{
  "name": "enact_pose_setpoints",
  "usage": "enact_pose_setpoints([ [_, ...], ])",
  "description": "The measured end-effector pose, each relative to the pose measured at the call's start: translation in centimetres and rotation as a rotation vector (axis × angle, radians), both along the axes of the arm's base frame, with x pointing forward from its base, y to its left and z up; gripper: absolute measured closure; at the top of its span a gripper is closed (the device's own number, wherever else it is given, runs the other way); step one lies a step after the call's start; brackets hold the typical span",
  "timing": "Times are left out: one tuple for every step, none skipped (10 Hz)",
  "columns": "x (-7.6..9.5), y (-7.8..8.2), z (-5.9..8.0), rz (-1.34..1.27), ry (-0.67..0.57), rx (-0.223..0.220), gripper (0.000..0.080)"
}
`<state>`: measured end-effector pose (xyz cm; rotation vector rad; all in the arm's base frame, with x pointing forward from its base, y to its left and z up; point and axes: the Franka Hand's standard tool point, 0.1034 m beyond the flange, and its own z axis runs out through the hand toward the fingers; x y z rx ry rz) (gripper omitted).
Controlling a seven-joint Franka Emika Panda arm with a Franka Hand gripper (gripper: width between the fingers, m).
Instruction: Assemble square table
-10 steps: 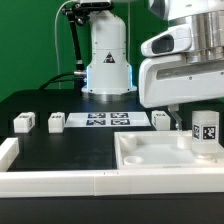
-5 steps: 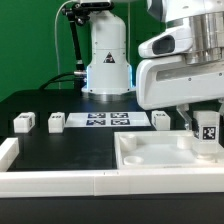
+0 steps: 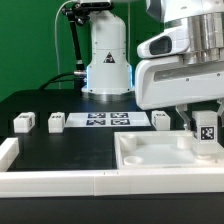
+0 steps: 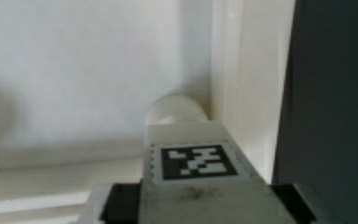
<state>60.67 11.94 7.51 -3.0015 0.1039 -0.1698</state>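
The square table's slab [image 3: 150,158] lies at the exterior view's right front, rim up. My gripper [image 3: 205,124] is shut on a white tagged leg [image 3: 206,136] and holds it upright on the slab's near right corner. In the wrist view the leg [image 4: 194,160] sits between my dark fingers [image 4: 123,201], its lower end against the slab's floor [image 4: 87,80] beside the rim [image 4: 247,80]. Three more legs stand on the black table: two at the left [image 3: 22,122] [image 3: 56,122] and one [image 3: 161,120] just behind the slab.
The marker board [image 3: 105,120] lies flat between the loose legs. White border rails run along the front [image 3: 60,184] and the left edge [image 3: 8,150]. The robot base [image 3: 108,55] stands behind the board.
The gripper finger has shifted toward the exterior view's right and closed against the leg. The leg's tag has turned slightly. The loose legs have not moved.
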Motion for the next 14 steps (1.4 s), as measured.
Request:
enact_pose_setpoints([
  [-0.01,0.02,-0.06,-0.101,0.014,0.014,0.0505],
  [0.06,0.03,-0.07,-0.198,0.026,0.025,0.0505],
  [0.04,0.10,-0.09,-0.292,0.039,0.036,0.0505],
  [0.04,0.10,-0.13,-0.409,0.056,0.059,0.0505],
  [0.07,0.13,-0.13,-0.527,0.074,0.081,0.0505],
  [0.03,0.24,-0.14,-0.646,0.093,0.098,0.0505],
  [-0.04,0.42,-0.13,-0.759,0.114,0.112,0.0505],
  [-0.04,0.48,-0.14,-0.862,0.132,0.132,0.0505],
  [-0.03,0.49,-0.20,-0.918,0.143,0.142,0.0506],
  [0.02,0.51,-0.24,-1.013,0.161,0.164,0.0506],
  [0.05,0.47,-0.26,-1.063,0.172,0.179,0.0506],
  [0.11,0.42,-0.27,-1.118,0.181,0.194,0.0506],
  [0.14,0.43,-0.26,-1.121,0.180,0.195,0.0506],
  [0.12,0.50,-0.27,-1.145,0.185,0.201,0.0497],
])
